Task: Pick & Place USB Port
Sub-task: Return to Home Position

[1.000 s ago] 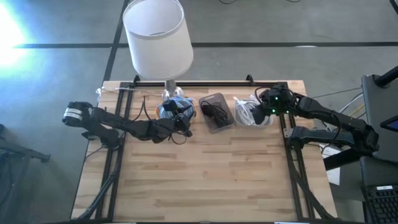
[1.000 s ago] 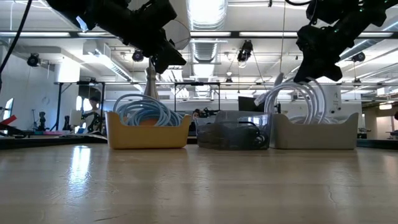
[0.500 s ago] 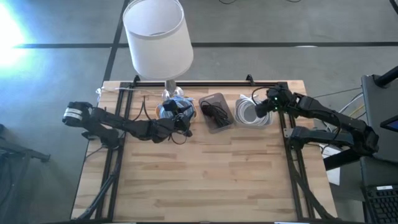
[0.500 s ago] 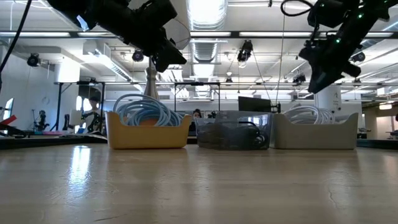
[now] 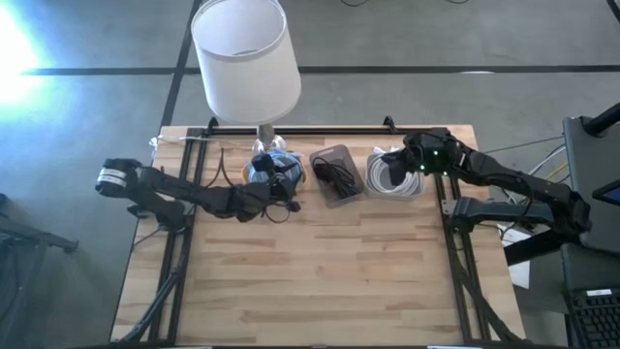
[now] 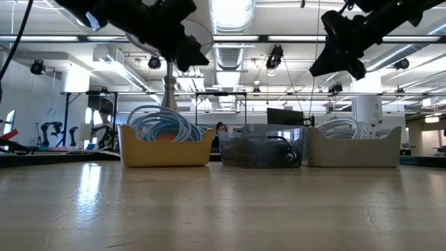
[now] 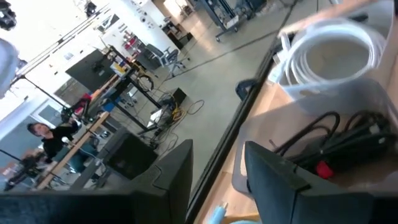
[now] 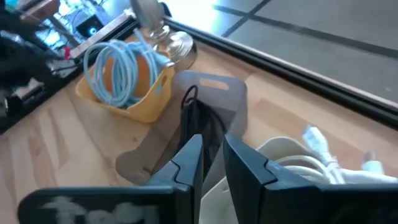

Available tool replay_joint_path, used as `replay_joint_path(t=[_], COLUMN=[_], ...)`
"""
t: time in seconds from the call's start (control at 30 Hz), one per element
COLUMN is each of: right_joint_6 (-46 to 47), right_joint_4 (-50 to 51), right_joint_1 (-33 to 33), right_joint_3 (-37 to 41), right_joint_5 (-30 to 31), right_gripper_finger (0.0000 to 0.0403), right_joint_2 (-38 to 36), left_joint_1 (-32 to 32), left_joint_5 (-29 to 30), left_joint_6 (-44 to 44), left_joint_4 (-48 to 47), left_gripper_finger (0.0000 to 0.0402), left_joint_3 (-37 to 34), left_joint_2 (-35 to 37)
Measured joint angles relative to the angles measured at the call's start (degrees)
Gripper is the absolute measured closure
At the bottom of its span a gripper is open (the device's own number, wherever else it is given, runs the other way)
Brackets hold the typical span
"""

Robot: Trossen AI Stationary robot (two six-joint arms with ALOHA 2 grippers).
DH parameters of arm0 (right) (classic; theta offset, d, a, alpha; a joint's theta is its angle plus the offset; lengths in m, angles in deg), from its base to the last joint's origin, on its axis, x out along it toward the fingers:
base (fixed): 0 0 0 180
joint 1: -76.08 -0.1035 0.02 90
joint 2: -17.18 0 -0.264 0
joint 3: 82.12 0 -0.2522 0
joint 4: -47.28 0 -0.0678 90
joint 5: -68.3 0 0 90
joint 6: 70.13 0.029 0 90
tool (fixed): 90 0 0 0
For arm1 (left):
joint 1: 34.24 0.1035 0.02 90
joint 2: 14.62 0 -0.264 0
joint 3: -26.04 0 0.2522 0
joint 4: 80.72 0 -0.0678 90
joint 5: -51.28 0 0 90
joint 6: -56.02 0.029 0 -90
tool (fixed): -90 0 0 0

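Note:
Three bins stand in a row at the table's far side: a yellow bin [image 6: 166, 150] of light-blue cable, a clear bin [image 6: 261, 150] of black cable [image 5: 336, 174], and a white bin [image 6: 355, 148] of coiled white cable [image 5: 392, 176]. My left gripper [image 5: 287, 184] hovers above the yellow bin, open and holding nothing; its wrist view looks past the fingers at the black cable [image 7: 336, 143]. My right gripper [image 5: 400, 158] hangs high over the white bin's left side [image 6: 326, 64], its fingers a narrow gap apart [image 8: 212, 163] with nothing between them. A white plug [image 8: 314, 135] lies on the coil.
A lamp with a white shade [image 5: 244, 56] stands at the far edge behind the yellow bin, its metal foot [image 8: 163, 38] beside that bin. A black rail [image 5: 320, 129] runs along the far edge. The near half of the wooden table [image 5: 320, 281] holds nothing.
A second ago, tall loops of white cable stood above the white bin under my right gripper; they have dropped back into the bin. That gripper has since risen and moved toward the table's left, toward the clear bin. My left arm has kept still.

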Motion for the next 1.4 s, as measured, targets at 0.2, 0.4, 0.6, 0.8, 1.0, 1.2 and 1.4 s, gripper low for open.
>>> replay_joint_path(t=[0.2, 0.4, 0.6, 0.8, 1.0, 1.2, 1.4], right_joint_6=[-2.12, -2.45, -2.60, -6.48, -11.72, -12.88, -12.87], right_joint_4=[-0.31, -2.48, -6.14, -7.94, -17.48, -32.51, -33.82], right_joint_1=[-2.47, -6.51, -7.84, -7.84, -7.86, -7.86, -7.84], right_joint_3=[1.30, 4.69, 8.15, 9.37, 15.55, 25.62, 29.86], right_joint_5=[0.10, 0.13, 0.09, 0.20, -3.01, -6.36, -6.56], right_gripper_finger=[0.0337, 0.0342, 0.0342, 0.0333, 0.0328, 0.0338, 0.0344], right_joint_2=[0.10, -0.57, -0.66, -3.14, -9.99, -15.96, -22.61], left_joint_1=[-0.59, -0.55, -0.46, -0.35, -0.22, -0.17, -0.17], left_joint_5=[-6.92, -21.25, -26.71, -28.73, -28.52, -28.41, -28.35], left_joint_6=[-7.38, -20.10, -22.09, -25.16, -28.43, -30.21, -29.72], left_joint_4=[-5.33, -23.25, -37.67, -38.21, -30.14, -17.62, -17.82], left_gripper_finger=[0.0252, 0.0252, 0.0252, 0.0252, 0.0252, 0.0252, 0.0252], left_joint_3=[-0.09, -0.09, -0.17, -3.36, -14.20, -24.96, -29.12], left_joint_2=[6.80, 14.94, 20.15, 27.16, 36.70, 44.66, 52.53])
